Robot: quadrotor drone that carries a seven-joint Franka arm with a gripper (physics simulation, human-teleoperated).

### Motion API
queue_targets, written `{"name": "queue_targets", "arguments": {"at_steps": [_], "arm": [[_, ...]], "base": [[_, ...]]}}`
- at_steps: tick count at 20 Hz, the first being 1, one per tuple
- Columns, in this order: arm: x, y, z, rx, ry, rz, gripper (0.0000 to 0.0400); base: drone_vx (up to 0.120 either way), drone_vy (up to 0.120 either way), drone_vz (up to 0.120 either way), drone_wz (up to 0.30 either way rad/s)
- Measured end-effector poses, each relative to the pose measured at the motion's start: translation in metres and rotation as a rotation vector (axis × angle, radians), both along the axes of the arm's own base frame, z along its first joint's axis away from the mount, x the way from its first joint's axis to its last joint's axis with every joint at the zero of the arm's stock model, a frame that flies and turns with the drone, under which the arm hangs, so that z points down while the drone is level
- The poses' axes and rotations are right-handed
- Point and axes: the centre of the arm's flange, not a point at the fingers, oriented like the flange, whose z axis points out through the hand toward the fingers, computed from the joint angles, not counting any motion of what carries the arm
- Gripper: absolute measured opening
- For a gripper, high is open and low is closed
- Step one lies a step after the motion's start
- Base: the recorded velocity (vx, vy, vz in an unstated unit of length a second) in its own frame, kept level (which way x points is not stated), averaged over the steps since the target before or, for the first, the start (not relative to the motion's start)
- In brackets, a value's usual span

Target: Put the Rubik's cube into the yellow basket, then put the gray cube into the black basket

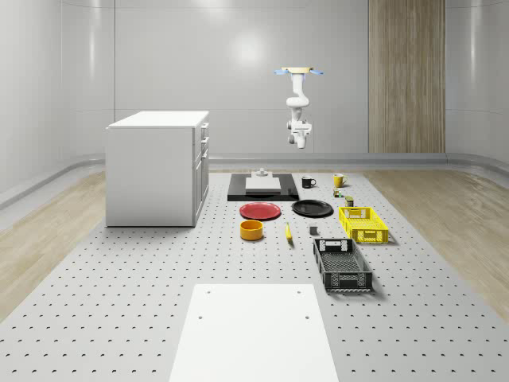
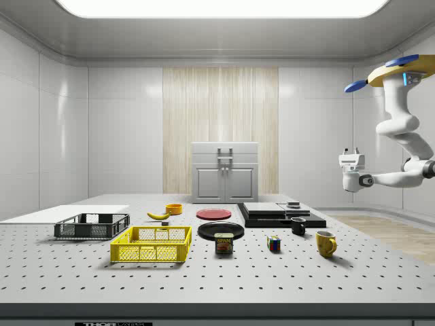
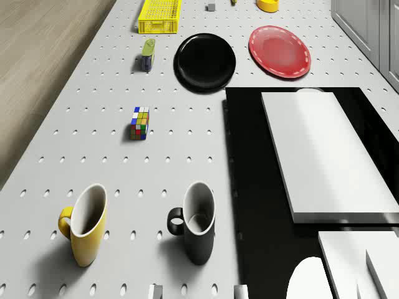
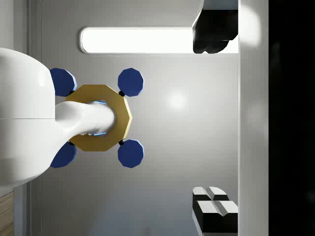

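Observation:
The Rubik's cube lies on the perforated table between the mugs and a tin; it is also in the side view. The yellow basket stands at the whole-scene view's right, with the black basket nearer the camera. The small gray cube sits left of the yellow basket. The drone hovers high over the table's far end, near the mugs. My gripper hangs in the air, open, holding nothing.
A black slab carrying a white block lies at the far end, with a black mug and a yellow mug beside it. A black plate, red plate, tin, orange bowl and banana stand mid-table. A white cabinet rises at left.

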Motion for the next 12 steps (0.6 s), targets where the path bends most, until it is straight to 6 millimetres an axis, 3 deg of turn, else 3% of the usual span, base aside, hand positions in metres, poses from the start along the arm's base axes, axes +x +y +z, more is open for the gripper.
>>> {"name": "queue_targets", "arguments": {"at_steps": [7, 12], "arm": [[-0.003, 0.0, 0.05, 0.0, -0.006, 0.0, 0.04], [-0.001, 0.0, 0.075, 0.0, -0.009, 0.0, 0.04]], "base": [[0.0, 0.0, 0.0, 0.0], [0.0, 0.0, 0.0, 0.0]]}}
